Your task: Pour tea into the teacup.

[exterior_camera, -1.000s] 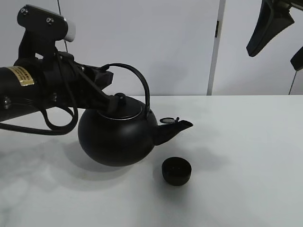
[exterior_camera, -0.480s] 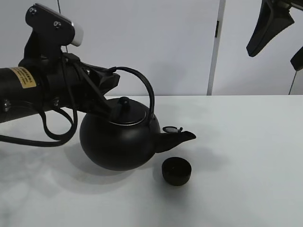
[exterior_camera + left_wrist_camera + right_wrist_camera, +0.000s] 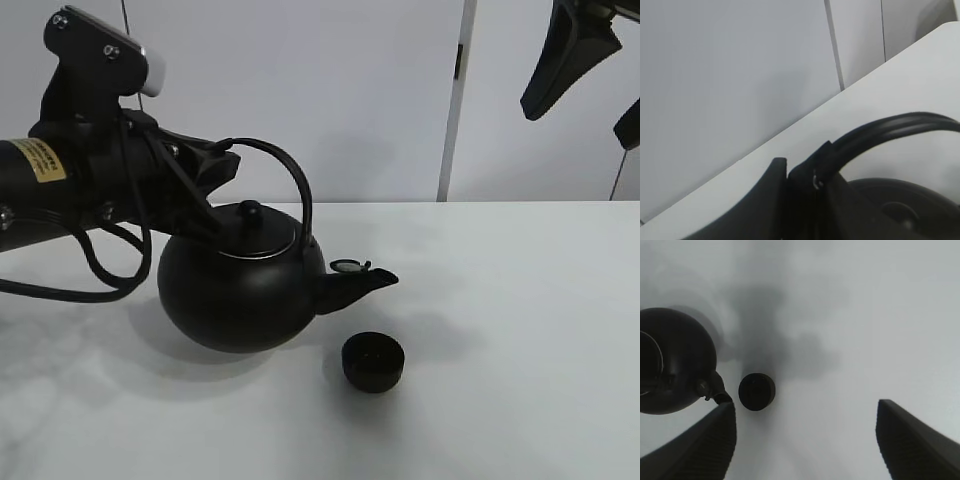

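Over on the left side we've got the left gripper [image 3: 222,160] reaching in from the edge, jaws pinched tight on the handle [image 3: 292,175] of the kettle [image 3: 235,300]. The left wrist view backs that up: both black fingers [image 3: 772,187] sit right against the arched handle with no gap showing. The kettle is a big round black thing with a little knob on its lid [image 3: 250,212], and its body leans a bit toward the right. We honestly can't tell if its bottom is touching the table [image 3: 520,340] or hanging just above it, there's only a dark shadow underneath.

Moving right, the spout [image 3: 355,288] sticks out to the right with its small cap flipped up. The teacup [image 3: 373,361] sits upright on the table, near the spout tip and lower in the high view. The right wrist view shows the spout tip just beside the teacup, not touching. We can't make out any liquid in the teacup, it's all black in there.

Further right, the right gripper [image 3: 805,407] hangs up high, well apart from the kettle and teacup, jaws spread wide and holding nothing. Plain white wall [image 3: 380,100] behind everything.
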### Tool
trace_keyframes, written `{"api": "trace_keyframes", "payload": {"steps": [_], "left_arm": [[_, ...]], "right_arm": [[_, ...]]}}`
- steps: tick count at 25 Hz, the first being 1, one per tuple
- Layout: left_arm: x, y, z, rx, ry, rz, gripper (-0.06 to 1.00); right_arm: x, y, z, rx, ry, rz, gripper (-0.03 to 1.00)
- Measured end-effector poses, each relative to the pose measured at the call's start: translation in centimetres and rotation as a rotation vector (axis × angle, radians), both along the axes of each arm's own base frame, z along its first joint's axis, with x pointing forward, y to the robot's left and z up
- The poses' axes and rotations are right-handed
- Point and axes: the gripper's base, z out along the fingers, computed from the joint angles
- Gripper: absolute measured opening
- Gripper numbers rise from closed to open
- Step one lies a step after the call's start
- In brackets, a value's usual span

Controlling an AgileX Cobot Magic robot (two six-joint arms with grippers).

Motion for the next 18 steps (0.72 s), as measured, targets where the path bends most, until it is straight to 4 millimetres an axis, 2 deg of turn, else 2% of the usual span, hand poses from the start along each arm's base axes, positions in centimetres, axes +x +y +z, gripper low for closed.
{"api": "trace_keyframes", "payload": {"steps": [5,10,18], "left_arm": [[0.0,0.8,-0.3,0.011,0.001,0.019,0.13],[-0.8,2.1,-1.3,0.026,0.022,0.04,0.13],[-1.1,2.3,-1.5,0.019,0.026,0.042,0.13]], "right_arm": [[0.0,0.0,0.0,0.0,0.0,0.0,0.54],[0.0,0.0,0.0,0.0,0.0,0.0,0.54],[0.0,0.0,0.0,0.0,0.0,0.0,0.54]]}}
